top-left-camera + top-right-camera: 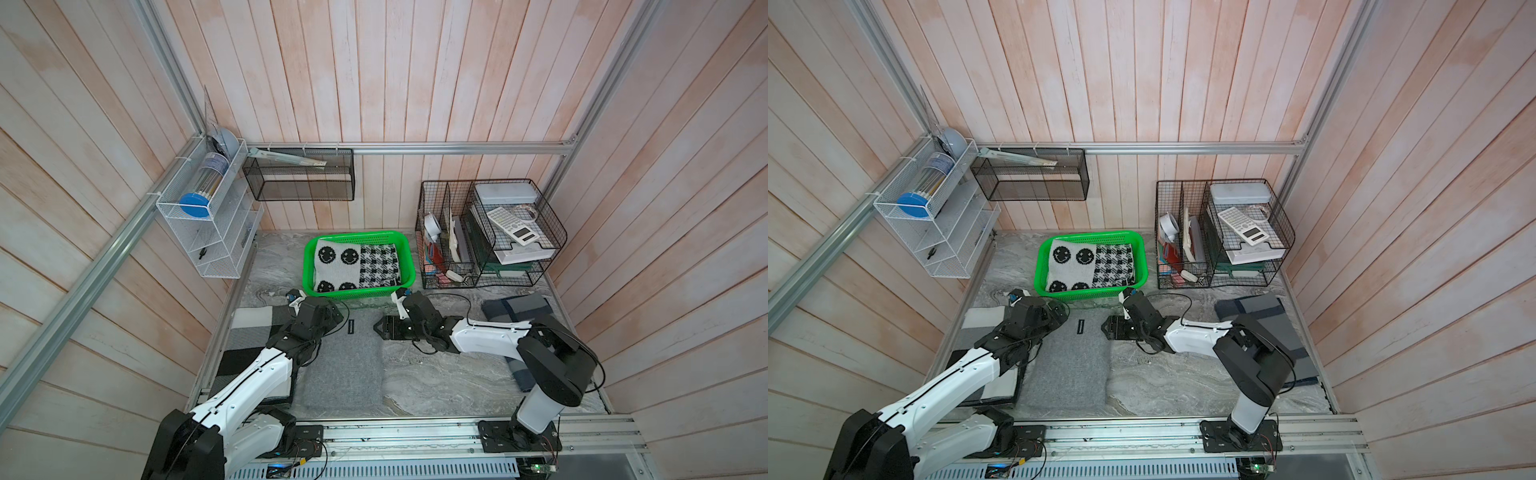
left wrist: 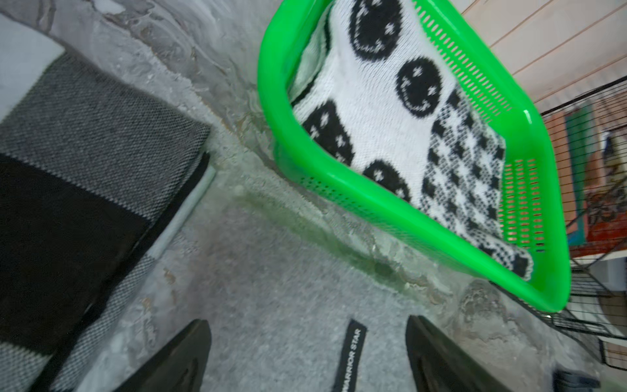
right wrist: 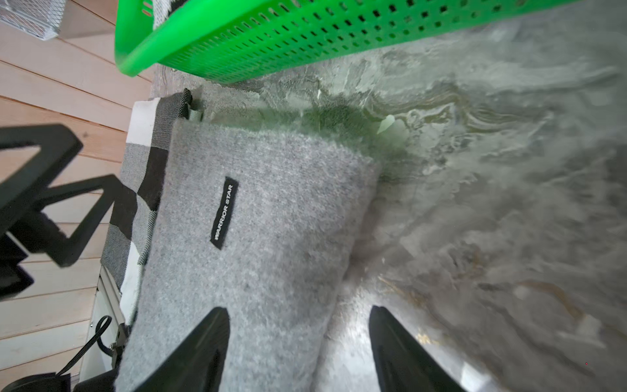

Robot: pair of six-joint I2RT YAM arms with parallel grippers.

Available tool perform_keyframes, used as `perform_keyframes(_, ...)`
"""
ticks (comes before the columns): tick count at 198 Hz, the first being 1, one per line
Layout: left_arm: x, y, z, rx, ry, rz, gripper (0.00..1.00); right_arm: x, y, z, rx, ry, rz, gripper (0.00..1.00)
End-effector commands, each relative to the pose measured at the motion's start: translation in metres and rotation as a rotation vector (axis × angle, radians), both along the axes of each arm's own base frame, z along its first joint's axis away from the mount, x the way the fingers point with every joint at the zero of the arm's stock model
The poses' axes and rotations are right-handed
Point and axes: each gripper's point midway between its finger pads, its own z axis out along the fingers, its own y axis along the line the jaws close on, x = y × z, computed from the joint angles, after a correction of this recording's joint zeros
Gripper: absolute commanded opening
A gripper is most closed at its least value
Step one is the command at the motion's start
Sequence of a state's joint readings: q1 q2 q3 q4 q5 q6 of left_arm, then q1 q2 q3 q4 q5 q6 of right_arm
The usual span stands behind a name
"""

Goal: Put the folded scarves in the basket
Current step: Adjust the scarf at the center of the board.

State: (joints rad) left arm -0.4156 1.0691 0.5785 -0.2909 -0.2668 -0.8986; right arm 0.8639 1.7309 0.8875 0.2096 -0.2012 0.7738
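Two grippers: left gripper [image 2: 305, 320] and right gripper [image 3: 298, 309] both stand with jaws wide apart, holding nothing, over the far end of a folded grey scarf [image 1: 345, 370].
Basket: the green basket [image 1: 353, 294] sits at 12 o'clock from the grey scarf.
Inside it: a folded black-and-white knit scarf [image 1: 357, 262], with smiley faces and houndstooth, lies flat across the floor.
Progress: one scarf is in. The grey scarf, flanked by both grippers, looks like the one in hand, and it is neither gripped nor lifted.
On the table [image 1: 436, 374]: the grey scarf lies in the middle, a checked scarf [image 1: 249, 332] at its 9 o'clock and a dark blue scarf [image 1: 515, 309] at its 3 o'clock.
Writing: the black tag [image 3: 224, 213] on the grey scarf reads "WARRIOR STAR". Nothing else is legible.
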Motion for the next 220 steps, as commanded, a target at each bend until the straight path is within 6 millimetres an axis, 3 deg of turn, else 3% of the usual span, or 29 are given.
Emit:
perform_keyframes(1,-0.009,0.01,-0.002,0.023,0.013,0.038,0.95,0.007,0.012,-0.004,0.013,0.021,-0.01,0.73)
perform_keyframes(35,-0.01,0.008,-0.003,0.017,0.016,0.037,0.95,0.006,0.024,-0.023,-0.005,0.066,0.013,0.72)
perform_keyframes(51,-0.008,0.007,-0.004,0.014,0.014,0.037,0.95,0.005,0.026,-0.031,-0.02,0.09,0.021,0.66)
perform_keyframes(63,-0.007,0.003,-0.004,0.002,0.015,0.026,0.95,0.004,0.026,-0.032,-0.018,0.092,0.022,0.51)
perform_keyframes(81,-0.004,-0.008,-0.005,-0.013,0.02,-0.008,0.96,0.005,0.02,-0.027,-0.026,0.073,0.007,0.12)
perform_keyframes(93,-0.003,-0.019,-0.003,-0.011,0.009,-0.047,0.97,0.005,0.008,-0.025,-0.054,0.056,-0.02,0.0)
perform_keyframes(124,-0.004,-0.052,0.004,-0.001,-0.024,-0.132,1.0,-0.01,-0.043,-0.029,-0.087,0.089,-0.112,0.0)
perform_keyframes(156,-0.007,-0.08,-0.004,0.013,0.01,-0.188,1.0,-0.039,-0.126,-0.036,-0.12,0.137,-0.303,0.02)
perform_keyframes(168,-0.01,-0.091,-0.008,0.026,0.037,-0.218,1.0,-0.054,-0.158,-0.037,-0.137,0.135,-0.389,0.13)
perform_keyframes(178,-0.014,-0.095,-0.01,0.048,0.058,-0.228,1.0,-0.062,-0.183,-0.038,-0.123,0.14,-0.504,0.3)
perform_keyframes(198,-0.015,-0.099,-0.005,0.047,0.08,-0.237,1.0,-0.059,-0.207,-0.02,-0.012,0.015,-0.583,0.62)
perform_keyframes(207,-0.016,-0.096,0.003,0.058,0.084,-0.226,1.0,-0.053,-0.215,-0.006,0.027,-0.041,-0.609,0.69)
perform_keyframes(220,-0.02,-0.088,0.01,0.07,0.086,-0.199,1.0,-0.045,-0.226,0.01,0.018,-0.099,-0.617,0.72)
